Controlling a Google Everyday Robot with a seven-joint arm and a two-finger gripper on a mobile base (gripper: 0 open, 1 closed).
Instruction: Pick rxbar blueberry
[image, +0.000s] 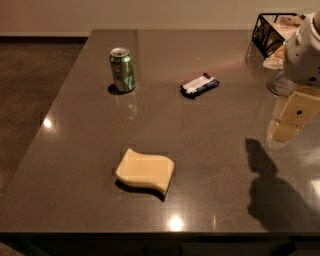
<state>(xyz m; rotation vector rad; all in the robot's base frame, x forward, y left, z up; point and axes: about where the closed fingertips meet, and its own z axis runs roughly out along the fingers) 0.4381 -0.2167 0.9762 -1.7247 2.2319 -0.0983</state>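
Sponge (145, 172) near front edge. Bar (199, 85) toward far edge, left of and beyond gripper (291, 120) at right edge; long axis diagonal. Gripper state: cannot tell.

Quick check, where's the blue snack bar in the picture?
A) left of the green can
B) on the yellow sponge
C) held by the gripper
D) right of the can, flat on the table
D: the snack bar lies flat on the table, to the right of the can. It is well apart from the sponge, and the gripper hangs at the right edge, clear of it.
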